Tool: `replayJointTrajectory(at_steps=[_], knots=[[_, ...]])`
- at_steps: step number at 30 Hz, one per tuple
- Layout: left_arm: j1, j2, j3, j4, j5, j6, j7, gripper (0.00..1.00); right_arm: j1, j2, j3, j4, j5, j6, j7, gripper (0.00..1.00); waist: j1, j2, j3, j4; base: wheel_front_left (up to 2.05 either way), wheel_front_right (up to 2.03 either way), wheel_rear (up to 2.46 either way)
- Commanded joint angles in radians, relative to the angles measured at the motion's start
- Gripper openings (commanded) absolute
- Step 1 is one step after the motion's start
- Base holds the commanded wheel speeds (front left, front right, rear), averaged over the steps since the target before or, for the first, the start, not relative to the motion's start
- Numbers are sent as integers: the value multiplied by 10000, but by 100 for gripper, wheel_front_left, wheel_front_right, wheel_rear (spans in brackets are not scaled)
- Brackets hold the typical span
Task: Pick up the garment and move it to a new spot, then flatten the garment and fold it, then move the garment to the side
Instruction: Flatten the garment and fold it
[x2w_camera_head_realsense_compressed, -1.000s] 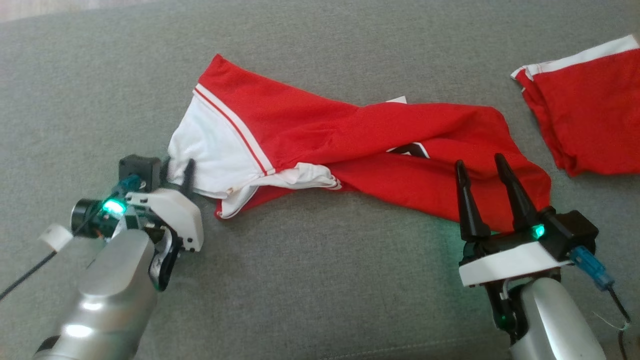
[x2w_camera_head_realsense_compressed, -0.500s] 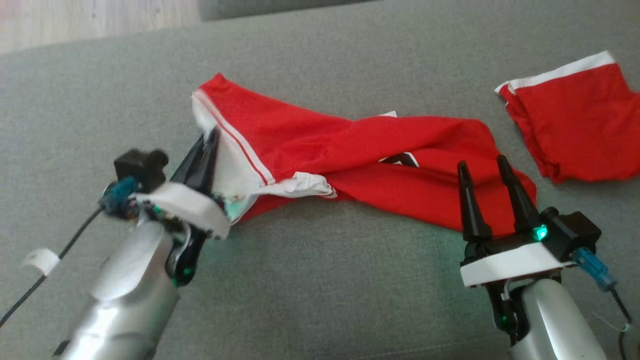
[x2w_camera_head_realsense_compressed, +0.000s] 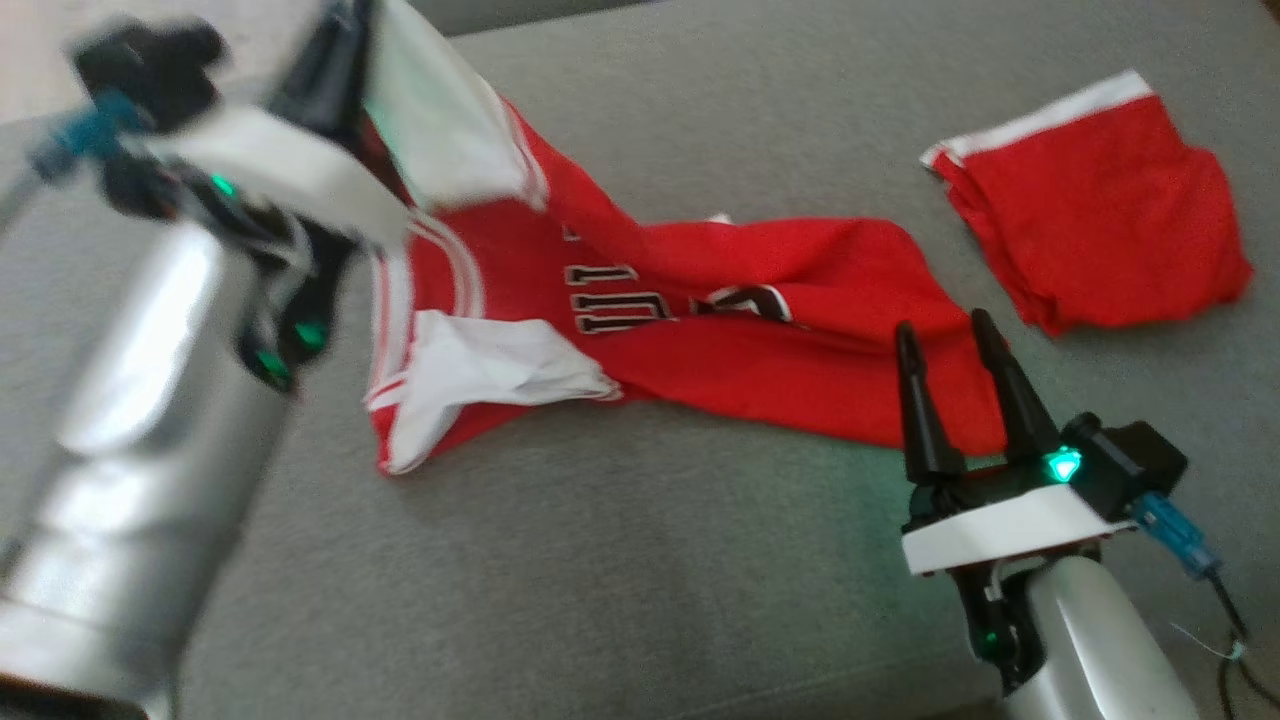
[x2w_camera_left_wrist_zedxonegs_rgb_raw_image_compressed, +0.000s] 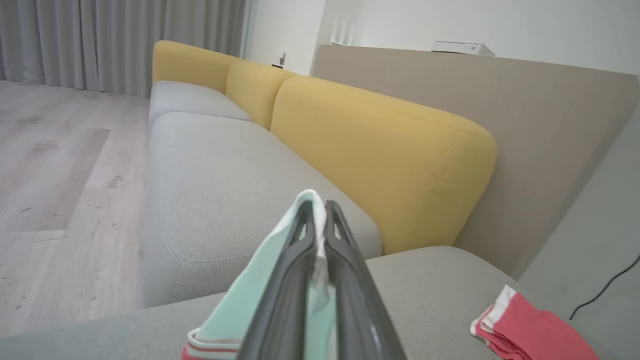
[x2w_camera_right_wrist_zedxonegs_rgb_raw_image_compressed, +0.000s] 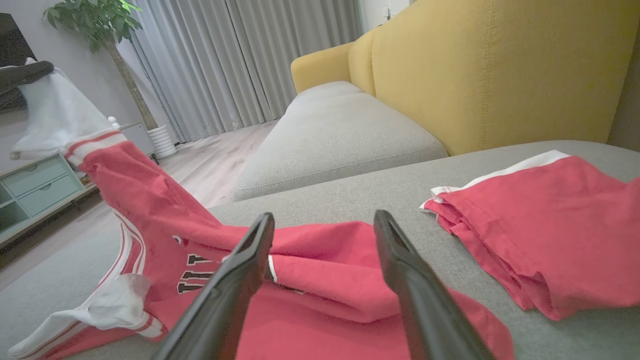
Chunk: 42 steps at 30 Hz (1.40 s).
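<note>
seating: grey sofa cushions (x2w_camera_left_wrist_zedxonegs_rgb_raw_image_compressed: 210, 190) | backrests (x2w_camera_left_wrist_zedxonegs_rgb_raw_image_compressed: 380, 150): yellow | floor (x2w_camera_left_wrist_zedxonegs_rgb_raw_image_compressed: 50, 165): pale wood planks | curtains (x2w_camera_right_wrist_zedxonegs_rgb_raw_image_compressed: 240, 65): grey, full-length | corner: potted plant (x2w_camera_right_wrist_zedxonegs_rgb_raw_image_compressed: 95, 20) | wall (x2w_camera_left_wrist_zedxonegs_rgb_raw_image_compressed: 500, 25): white

garment (x2w_camera_head_realsense_compressed: 800, 380): matt red cloth | sofa (x2w_camera_head_realsense_compressed: 640, 560): grey woven fabric | left forearm (x2w_camera_head_realsense_compressed: 140, 430): glossy, metallic

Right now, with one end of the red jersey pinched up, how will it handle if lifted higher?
Probably floppy: the jersey drapes from the left gripper down to the grey cushion, creased. Likely light, since one narrow pinch holds its end up. The trailing end may drag and bunch.
</note>
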Motion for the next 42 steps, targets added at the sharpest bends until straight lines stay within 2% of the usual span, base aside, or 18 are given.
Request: replayJointTrajectory(at_steps=[1,8,14,15,16,22,30,38,42], knots=[[-826,572,497,-6,155,180,146,0,-442,-29,331,-386,94,-7,-109,100,1,0,366,-435,0,0,0],[-2501,1092,552,1789,673,528,770,0,-757,-29,640,-535,385,-7,-109,100,1,0,1061,-1299,0,0,0],[-3944,1261,705,3789,1036,880,568,0,-945,-29,958,-628,573,-7,-109,100,1,0,1499,-1852,0,0,0],[-4134,1261,704,4063,1141,976,389,7,-960,-29,978,-641,585,-7,-109,100,1,0,1541,-1886,0,0,0],[-4276,1228,646,4322,1232,969,266,100,-968,-29,987,-650,586,-7,-109,100,1,0,1564,-1902,0,0,0],[-4589,754,164,5433,1596,349,-863,100,-935,-29,826,-624,411,-7,-109,100,1,0,1389,-1456,0,0,0],[-3468,168,-511,5578,1838,-576,-2370,100,-786,-29,322,-466,-118,-7,-109,100,1,0,506,-140,0,0,0],[-696,-207,-855,4422,1706,-751,-3199,100,-319,-29,-284,-246,-631,-7,-109,100,1,0,-449,1355,0,0,0],[1235,-178,-808,3509,1644,-374,-3319,100,-50,-29,-481,-193,-662,-7,-109,100,1,0,-715,1769,0,0,0]])
